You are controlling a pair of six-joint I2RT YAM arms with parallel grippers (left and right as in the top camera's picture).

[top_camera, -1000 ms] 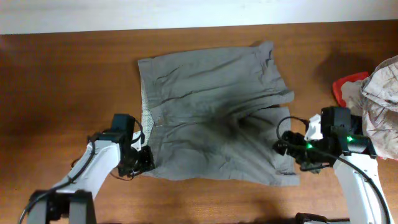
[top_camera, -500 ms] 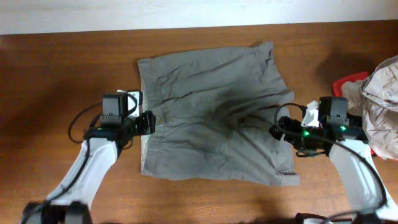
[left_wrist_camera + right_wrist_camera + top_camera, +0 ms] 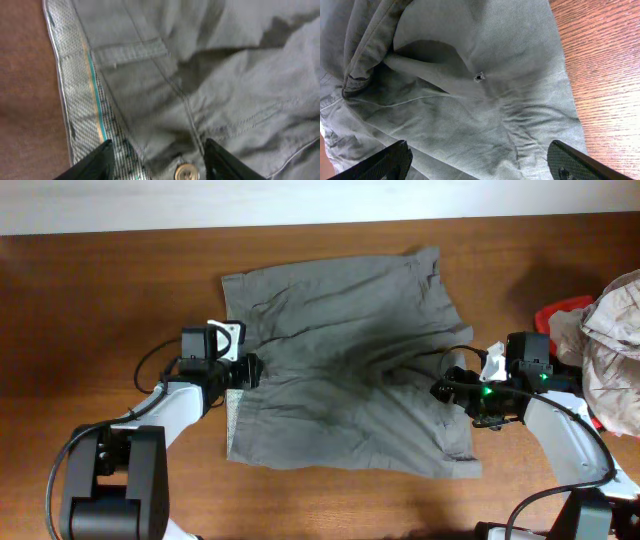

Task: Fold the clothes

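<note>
Grey shorts point(image 3: 340, 380) lie spread flat and creased near the middle of the wooden table point(image 3: 100, 300), with the waistband point(image 3: 85, 90) toward the left arm. The left fingers point(image 3: 248, 370) are over that waistband edge; in the wrist view the 2 tips stand apart, with cloth and a brass button point(image 3: 186, 172) between them, pinching nothing. The right fingers point(image 3: 447, 390) are over the opposite leg hem, spread wide above wrinkled fabric. At the table's right edge a heap of clothes point(image 3: 612, 350) lies in a red basket point(image 3: 553, 320)
</note>
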